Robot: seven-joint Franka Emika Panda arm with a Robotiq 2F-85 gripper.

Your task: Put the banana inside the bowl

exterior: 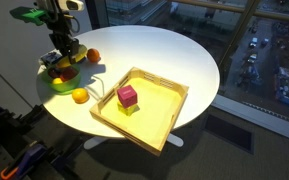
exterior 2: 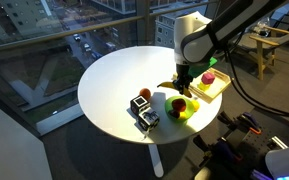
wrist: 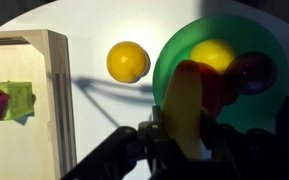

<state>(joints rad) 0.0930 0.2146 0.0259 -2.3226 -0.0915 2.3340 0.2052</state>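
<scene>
We see a round white table (exterior: 174, 50) filling both exterior views, with dark windows behind it. The Franka arm (exterior 2: 224, 30) reaches down over the side of the table where the fruit is gathered. Next in size is the square yellow wooden tray (exterior: 124, 133), lying near the table's edge; in the wrist view its rim (wrist: 56, 90) stands well apart from the bowl.

The shallow green bowl (wrist: 166, 60) sits directly under the gripper (wrist: 184, 135). It already holds a round yellow fruit (wrist: 214, 55), a dark reddish fruit (wrist: 250, 72) and something red we cannot name. In an exterior view the bowl (exterior: 60, 88) shows just below the gripper (exterior: 62, 52).

The banana (wrist: 184, 105) is pinched between the gripper's fingers, which are drawn in against its sides. It points out over the bowl's near rim, above the fruit inside; we cannot tell whether it touches them.

Two oranges lie on the bare table – one (exterior: 93, 56) beside the bowl towards the table's middle, one (exterior: 80, 96) between bowl and tray. Two small black-and-white objects stand near the table edge.

Inside the tray rests a magenta cube (exterior: 127, 95) – touching a small green piece (wrist: 19, 98)
</scene>
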